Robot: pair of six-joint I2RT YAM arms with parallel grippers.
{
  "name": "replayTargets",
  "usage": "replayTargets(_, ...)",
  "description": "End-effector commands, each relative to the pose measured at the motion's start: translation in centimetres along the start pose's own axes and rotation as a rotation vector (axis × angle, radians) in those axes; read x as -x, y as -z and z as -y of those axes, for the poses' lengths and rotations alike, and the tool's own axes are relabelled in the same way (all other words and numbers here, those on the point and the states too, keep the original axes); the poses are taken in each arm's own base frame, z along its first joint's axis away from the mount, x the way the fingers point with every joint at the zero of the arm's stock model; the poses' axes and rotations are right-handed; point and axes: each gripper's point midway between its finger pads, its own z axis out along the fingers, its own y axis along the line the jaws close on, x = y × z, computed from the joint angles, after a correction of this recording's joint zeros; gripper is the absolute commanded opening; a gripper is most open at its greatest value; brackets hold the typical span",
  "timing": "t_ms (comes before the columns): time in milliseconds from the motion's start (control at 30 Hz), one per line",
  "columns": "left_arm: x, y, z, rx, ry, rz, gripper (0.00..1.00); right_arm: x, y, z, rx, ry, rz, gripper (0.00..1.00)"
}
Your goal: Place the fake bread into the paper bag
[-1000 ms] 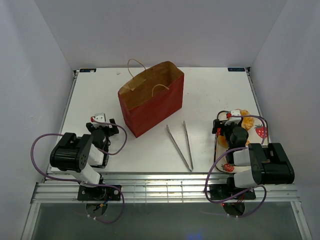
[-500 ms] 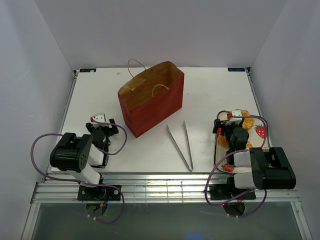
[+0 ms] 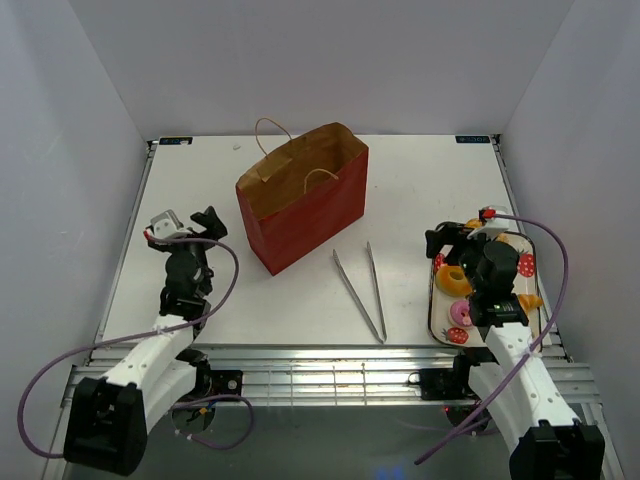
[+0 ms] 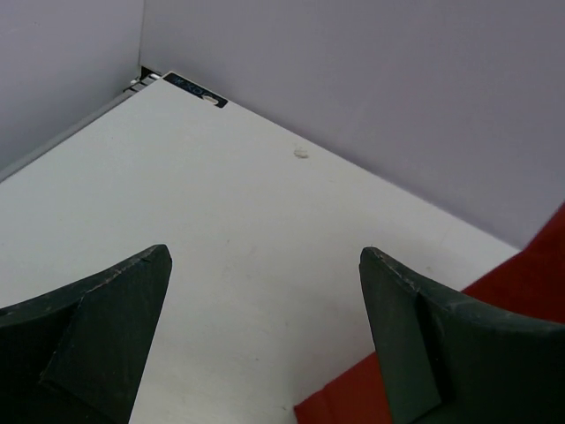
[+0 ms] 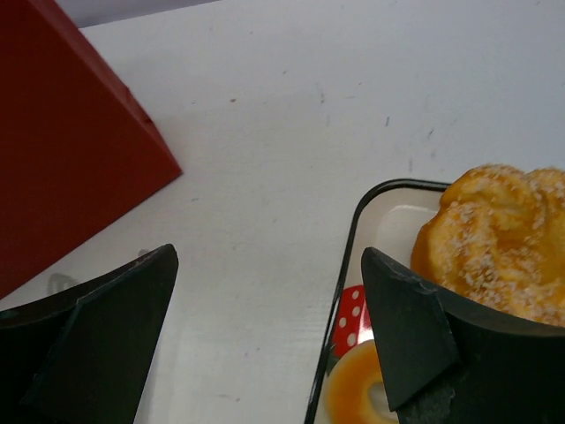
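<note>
Fake bread (image 5: 499, 234) lies in the strawberry-print tray (image 5: 351, 231), just below and right of the right gripper (image 5: 269, 261), whose jaws stand wide apart with nothing between them. Farther off, past its left finger, rises the red wall of the paper bag (image 5: 62, 150). The left gripper (image 4: 265, 265) is spread equally wide and empty over the white table (image 4: 221, 194), with the bag's lower corner just beyond its right finger.

Plain pale-lilac walls (image 3: 320, 60) are enclosing a white tabletop (image 3: 420, 190) on three sides. Soft, even light is falling across it, leaving only faint shadows. A ribbed metal rail (image 3: 320, 362) is running along its near edge, and small dark labels (image 3: 175, 140) are sitting at both far corners.
</note>
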Motion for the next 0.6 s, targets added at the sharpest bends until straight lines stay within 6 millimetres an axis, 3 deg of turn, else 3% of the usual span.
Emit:
replayTargets(0,0.9,2.1,0.2,0.006,0.163,-0.042,0.98,-1.6,2.7,-2.7,0.093,-0.150,-0.130,0.90)
replayTargets(33,0.9,2.6,0.1,0.005,0.175,-0.056,0.98,-1.8,3.3,-4.0,0.179,-0.127,-0.137,0.90)
replayTargets(67,1.8,2.9,0.6,-0.015,0.197,-0.046,0.98,-0.9,3.7,-4.8,0.226,-0.106,-0.110,0.90)
replayTargets(100,3.3,3.4,1.0,-0.034,0.224,-0.021,0.98,-1.5,4.0,-5.0,0.234,-0.109,-0.148,0.90)
replayTargets(133,2.8,3.8,0.8,-0.024,0.220,-0.060,0.98,-0.5,4.4,-5.8,0.270,-0.106,-0.158,0.90)
replayTargets(167,3.2,4.0,0.8,-0.019,0.235,-0.067,0.98,-1.0,4.3,-6.0,0.281,-0.089,-0.206,0.90)
replayTargets(333,3.3,6.2,-2.4,0.259,0.391,-0.194,0.98,-3.4,4.4,-7.8,0.354,-0.117,-0.450,0.90)
replayTargets(500,3.7,7.4,1.5,0.081,0.345,-0.370,0.98,-6.7,4.0,-12.2,0.344,0.060,-0.628,0.90)
replayTargets(567,3.8,8.1,3.5,-0.030,0.328,-0.436,0.98,-8.2,4.3,-12.8,0.302,0.108,-0.692,0.90)
